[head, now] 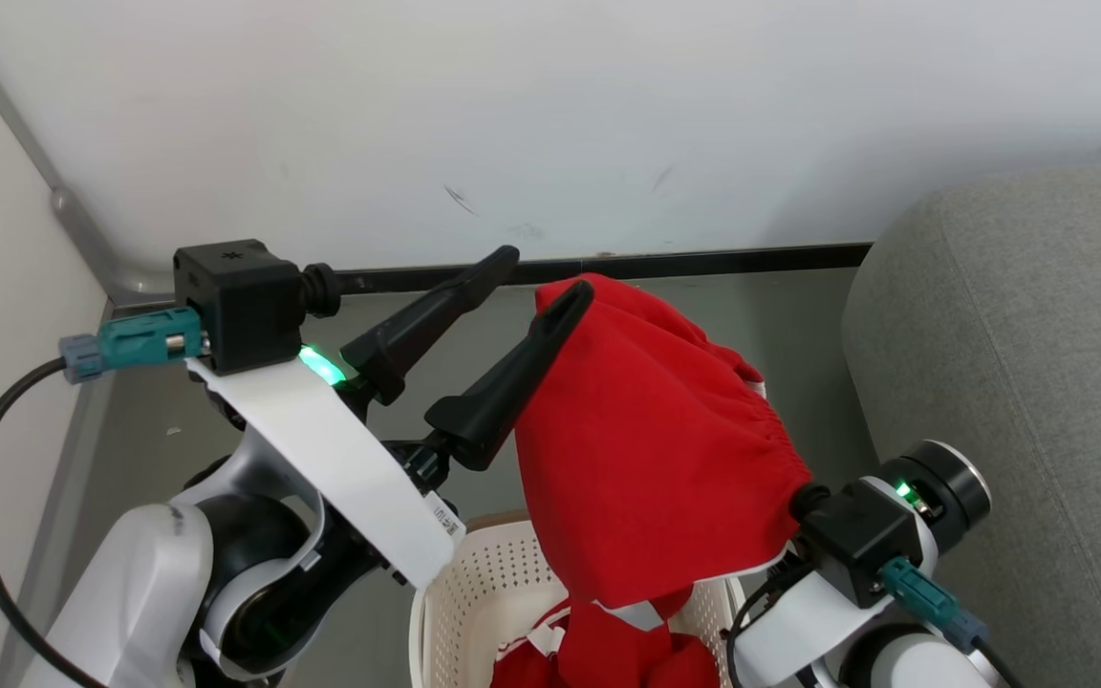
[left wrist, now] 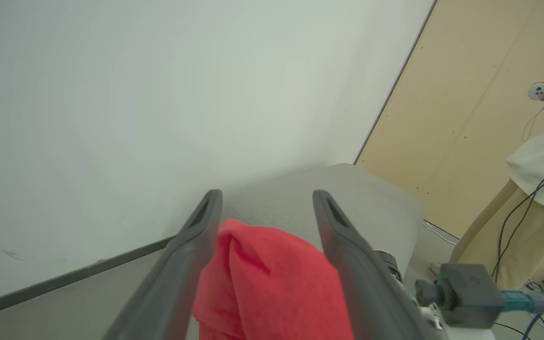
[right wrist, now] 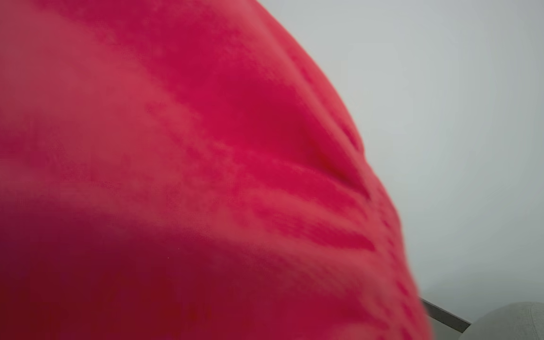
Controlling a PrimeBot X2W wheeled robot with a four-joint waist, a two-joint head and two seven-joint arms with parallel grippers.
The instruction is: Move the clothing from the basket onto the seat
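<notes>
Mid-transfer. Holding soft red sports garment (head: 646, 449) aloft, draped over right gripper (head: 861, 530), narrow, apparently pinching cloth; cream perforated plastic basket (head: 488, 588) below. Alongside, left gripper (head: 543, 272) spread wide, gripping nothing. Next: swing rightward onto large grey woven seat (head: 1019, 382), then open.

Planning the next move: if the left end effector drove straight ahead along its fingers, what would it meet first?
The left end effector, open, would likely push into the red garment bunched between its fingers; behind that lies the grey seat. Depth is unclear.
</notes>
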